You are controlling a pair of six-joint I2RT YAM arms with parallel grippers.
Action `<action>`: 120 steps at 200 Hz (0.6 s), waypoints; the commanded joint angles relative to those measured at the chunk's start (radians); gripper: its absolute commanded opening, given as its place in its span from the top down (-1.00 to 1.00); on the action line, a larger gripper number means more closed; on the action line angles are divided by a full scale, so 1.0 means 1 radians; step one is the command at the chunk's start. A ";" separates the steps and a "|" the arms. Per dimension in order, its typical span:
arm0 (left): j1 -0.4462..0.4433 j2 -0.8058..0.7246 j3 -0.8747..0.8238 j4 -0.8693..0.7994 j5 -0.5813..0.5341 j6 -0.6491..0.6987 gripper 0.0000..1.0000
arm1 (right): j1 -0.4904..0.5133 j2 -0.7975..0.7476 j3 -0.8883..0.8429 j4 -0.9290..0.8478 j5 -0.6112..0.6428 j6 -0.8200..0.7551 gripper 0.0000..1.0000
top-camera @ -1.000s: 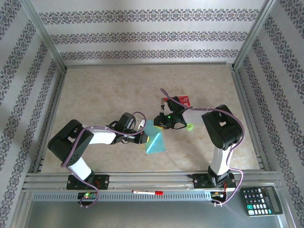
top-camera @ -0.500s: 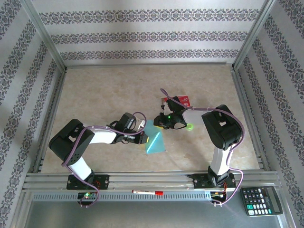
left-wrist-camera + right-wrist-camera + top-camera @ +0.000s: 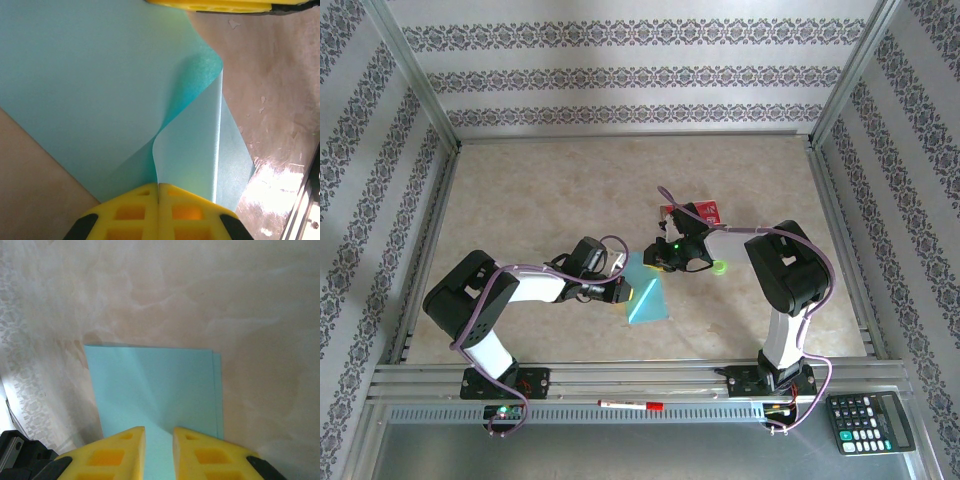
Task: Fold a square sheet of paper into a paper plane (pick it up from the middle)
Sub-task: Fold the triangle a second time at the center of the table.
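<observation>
At the lower right of the overhead frame a dark calculator [image 3: 863, 421] lies on the grey metal ledge, and a red pen [image 3: 630, 404] rests on the rail at bottom centre. Above them, on the glossy beige marbled table [image 3: 540, 190], the square sheet of paper [image 3: 647, 298] lies just below mid-frame, thin, matte light-blue and folded over itself. The left gripper [image 3: 623, 290] meets its left edge; in the left wrist view its yellow ribbed fingers [image 3: 130, 212] are pressed together on a raised, curling pleat of the sheet [image 3: 90, 75]. The right gripper [image 3: 655, 258] sits at the sheet's upper edge. In the right wrist view the right gripper [image 3: 159, 432] has its jaws slightly apart over the flat sheet [image 3: 155, 385], whose right edge shows two offset layers. Further up lie a small green ring [image 3: 720, 267] and a red rectangular packet [image 3: 708, 211].
</observation>
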 commanded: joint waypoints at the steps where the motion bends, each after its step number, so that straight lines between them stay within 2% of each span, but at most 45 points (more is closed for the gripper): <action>1: 0.010 0.013 0.021 -0.028 0.006 0.018 0.99 | -0.001 0.028 -0.025 -0.006 0.015 0.003 0.53; 120: 0.010 0.022 0.015 -0.098 -0.041 0.041 1.00 | 0.000 0.027 -0.024 -0.006 0.014 0.004 0.53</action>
